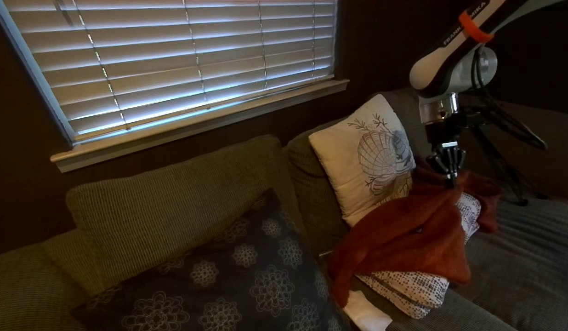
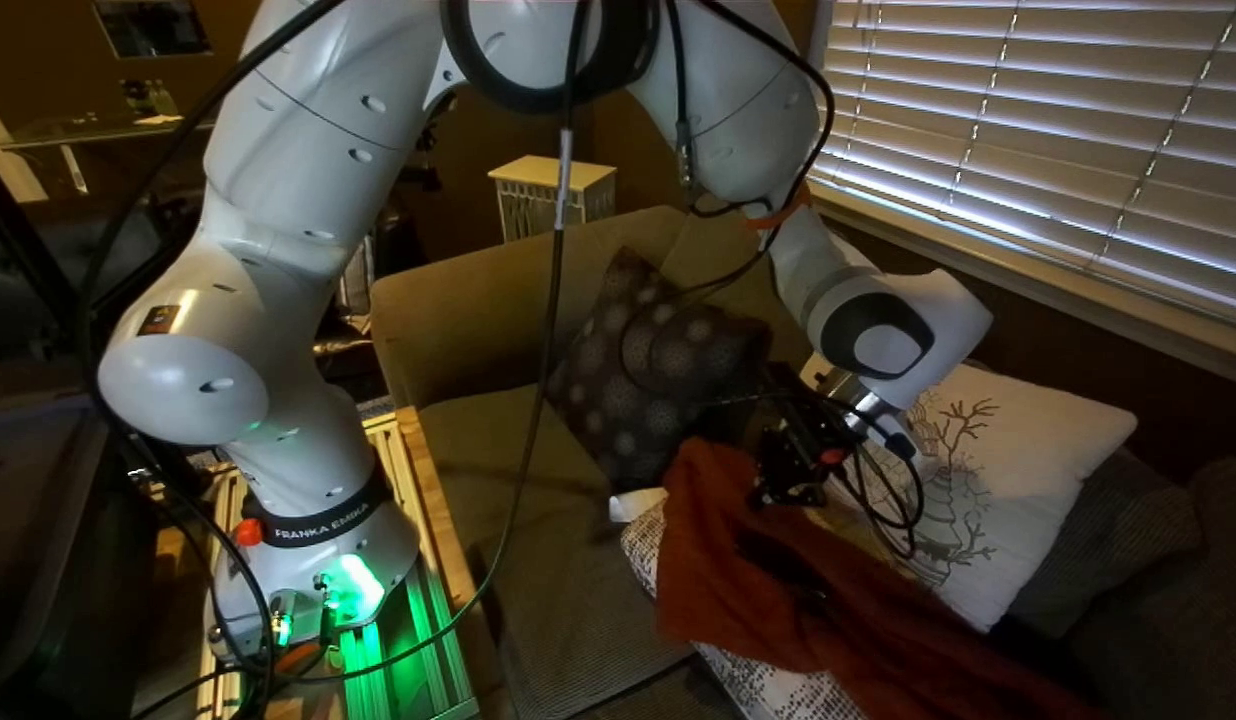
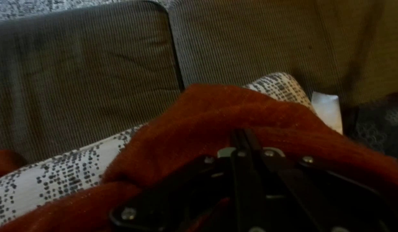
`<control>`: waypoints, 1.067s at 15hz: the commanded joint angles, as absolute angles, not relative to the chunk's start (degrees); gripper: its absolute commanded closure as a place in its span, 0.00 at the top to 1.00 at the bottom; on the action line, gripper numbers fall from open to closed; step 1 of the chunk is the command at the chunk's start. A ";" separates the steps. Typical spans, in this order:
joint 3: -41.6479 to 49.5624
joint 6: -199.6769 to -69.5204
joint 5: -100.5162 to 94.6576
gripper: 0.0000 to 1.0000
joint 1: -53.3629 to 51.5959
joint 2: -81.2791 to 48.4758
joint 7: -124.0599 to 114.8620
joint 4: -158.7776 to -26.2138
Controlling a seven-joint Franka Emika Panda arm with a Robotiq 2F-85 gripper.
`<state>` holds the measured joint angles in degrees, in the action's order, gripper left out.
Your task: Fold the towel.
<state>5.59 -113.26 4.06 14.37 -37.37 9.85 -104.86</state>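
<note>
Fingers (image 3: pixel 237 138), narrow, pinching towel (image 1: pixel 399 243); towel rumpled over spotted fabric (image 1: pixel 406 287), right of dark pillow (image 1: pixel 247 276); grasp done, folding seemingly remains.

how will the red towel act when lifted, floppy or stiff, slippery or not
Probably floppy: the towel lies in soft folds and drapes over the white patterned fabric, so it would likely sag around a grip. Likely light for its size too, looking like plain soft cloth. Its matte, fuzzy surface in the wrist view suggests it won't be slippery.
</note>
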 commanded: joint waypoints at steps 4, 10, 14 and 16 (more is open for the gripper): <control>9.25 -110.81 -5.14 0.00 12.17 -39.81 6.63 -104.87; 9.50 -111.19 -7.39 0.28 11.90 -40.84 5.61 -104.95; 9.59 -111.57 -7.98 0.55 11.78 -40.27 5.68 -105.43; 9.62 -111.63 -8.14 0.69 11.81 -40.21 5.66 -105.50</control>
<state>9.05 -112.06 -6.50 12.55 -40.83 6.79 -105.06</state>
